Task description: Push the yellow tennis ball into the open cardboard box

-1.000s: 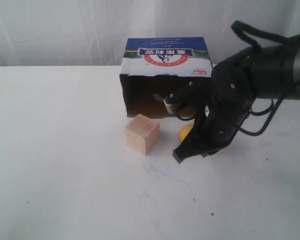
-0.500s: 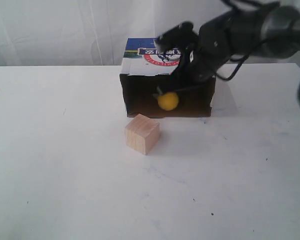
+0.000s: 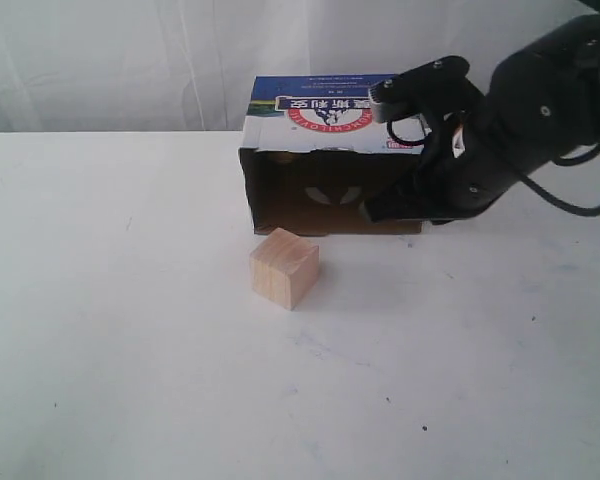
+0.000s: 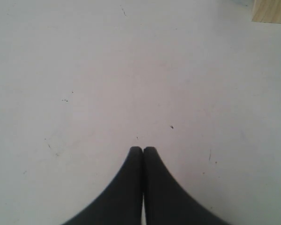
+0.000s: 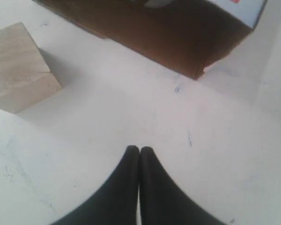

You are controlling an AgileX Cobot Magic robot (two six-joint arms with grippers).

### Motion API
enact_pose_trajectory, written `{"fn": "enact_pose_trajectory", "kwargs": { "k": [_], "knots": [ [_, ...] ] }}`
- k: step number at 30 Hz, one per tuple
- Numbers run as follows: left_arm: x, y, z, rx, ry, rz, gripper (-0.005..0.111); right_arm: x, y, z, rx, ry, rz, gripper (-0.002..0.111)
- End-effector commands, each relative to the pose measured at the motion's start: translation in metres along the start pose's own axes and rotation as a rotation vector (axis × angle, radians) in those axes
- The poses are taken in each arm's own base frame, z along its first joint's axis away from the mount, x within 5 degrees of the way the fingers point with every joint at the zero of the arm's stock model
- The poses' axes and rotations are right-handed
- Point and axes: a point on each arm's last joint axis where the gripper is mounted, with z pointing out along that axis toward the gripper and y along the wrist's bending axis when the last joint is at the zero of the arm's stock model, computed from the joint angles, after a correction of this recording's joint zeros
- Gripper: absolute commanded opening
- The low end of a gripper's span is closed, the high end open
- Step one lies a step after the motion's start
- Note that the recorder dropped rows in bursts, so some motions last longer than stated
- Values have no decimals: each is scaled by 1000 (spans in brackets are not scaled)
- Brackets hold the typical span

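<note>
The open cardboard box (image 3: 332, 110) lies on its side at the back of the white table, its dark brown mouth (image 3: 310, 200) facing forward. The yellow tennis ball shows in no view; it may be inside the dark box or behind my right arm, I cannot tell which. My right gripper (image 3: 366, 212) is shut and empty, over the table just in front of the box's right half. In the right wrist view its fingertips (image 5: 139, 150) press together, with the box (image 5: 178, 42) a short way ahead. My left gripper (image 4: 143, 149) is shut over bare table.
A pale wooden cube (image 3: 284, 267) stands in front of the box's left half, also seen in the right wrist view (image 5: 18, 65). A corner of the cube (image 4: 271, 11) shows in the left wrist view. White curtain hangs behind the table (image 3: 130, 350).
The ball went from the table beside my right gripper to the box's mouth, and is now out of sight. My right arm rose and is now at the box's right front.
</note>
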Motion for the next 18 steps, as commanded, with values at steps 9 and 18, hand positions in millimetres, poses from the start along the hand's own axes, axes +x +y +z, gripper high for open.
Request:
{"fn": "enact_pose_trajectory", "kwargs": {
  "k": [9,18],
  "knots": [
    [3,0,0,5,16,5,0,37,-3,-30,-13,-18,55,0],
    [3,0,0,5,16,5,0,51,0,-45,-76,-216,95,0]
  ]
}}
